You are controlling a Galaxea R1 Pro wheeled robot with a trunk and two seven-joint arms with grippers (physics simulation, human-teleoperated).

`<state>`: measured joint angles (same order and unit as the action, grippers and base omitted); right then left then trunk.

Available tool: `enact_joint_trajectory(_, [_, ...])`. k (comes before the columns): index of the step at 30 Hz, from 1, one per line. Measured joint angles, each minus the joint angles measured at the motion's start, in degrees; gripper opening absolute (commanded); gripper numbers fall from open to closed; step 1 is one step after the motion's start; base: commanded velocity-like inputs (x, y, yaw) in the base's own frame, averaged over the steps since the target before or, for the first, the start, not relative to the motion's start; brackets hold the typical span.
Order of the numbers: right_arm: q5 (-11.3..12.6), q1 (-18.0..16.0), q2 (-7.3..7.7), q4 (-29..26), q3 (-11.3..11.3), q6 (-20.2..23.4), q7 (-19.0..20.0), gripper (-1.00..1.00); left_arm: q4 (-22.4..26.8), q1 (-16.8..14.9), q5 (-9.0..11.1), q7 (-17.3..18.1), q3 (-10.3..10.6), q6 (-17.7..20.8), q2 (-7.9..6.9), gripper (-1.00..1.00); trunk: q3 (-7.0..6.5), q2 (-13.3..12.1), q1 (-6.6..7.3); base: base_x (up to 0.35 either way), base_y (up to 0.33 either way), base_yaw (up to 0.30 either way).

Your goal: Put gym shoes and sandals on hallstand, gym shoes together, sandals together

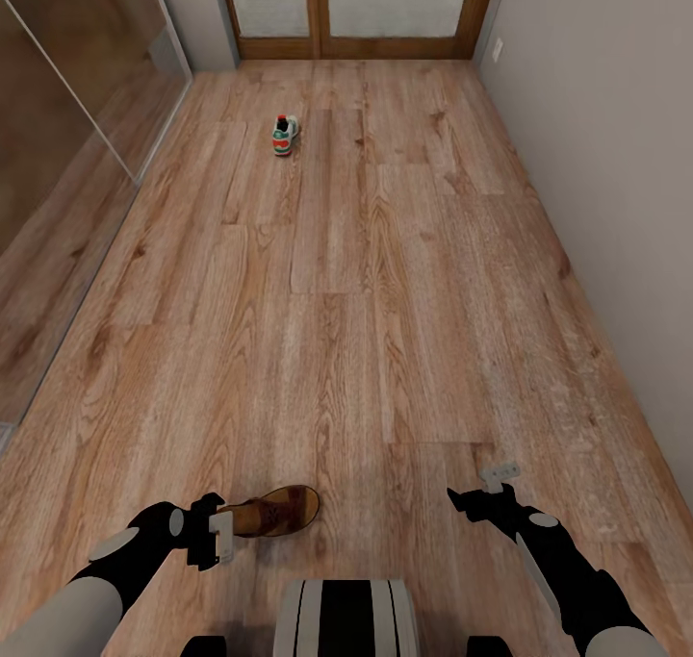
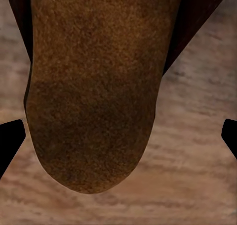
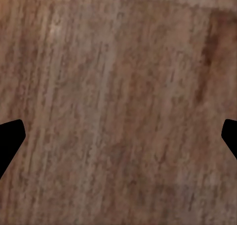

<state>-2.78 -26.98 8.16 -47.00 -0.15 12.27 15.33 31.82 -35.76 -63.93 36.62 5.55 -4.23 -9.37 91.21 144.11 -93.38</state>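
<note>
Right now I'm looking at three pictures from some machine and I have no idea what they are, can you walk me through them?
These are simulator renders from a wheeled robot with two arms. The big picture comes from a camera on its head, looking down a corridor with a wooden floor. The black arms at the bottom are its own. Its left hand is at the heel of a brown sandal, open and not gripping it. Its right hand is empty and open. Far ahead a white sneaker sits on the floor. The two smaller pictures come from cameras near each hand: the left one shows the sandal up close above the planks, the right one bare floor, with dark fingertips at the edges.
</note>
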Motion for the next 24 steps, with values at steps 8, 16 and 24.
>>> enact_joint_trajectory(8, [0.00, 0.00, 0.00, 0.00, 0.00, 0.00, 0.00, 1.00, -0.01, 0.00, 0.00, -0.01, 0.00, 0.02, 0.00, 1.00, 1.32, 0.08, -0.16, 0.000, 0.000, 0.000])
enact_joint_trajectory(16, [0.00, 0.00, 0.00, 0.00, 0.00, 0.00, 0.00, 1.00, -0.01, 0.00, -0.03, -0.01, 0.00, 0.06, 0.00, 1.00, 1.33, 0.08, -0.15, 0.000, 0.000, 0.000])
enact_joint_trajectory(24, [0.00, 0.00, 0.00, 0.00, 0.00, 0.00, 0.00, 1.00, -0.07, -0.05, -0.08, -0.02, 0.00, 0.11, 0.00, 1.00, 1.33, 0.08, -0.15, 0.000, 0.000, 0.000])
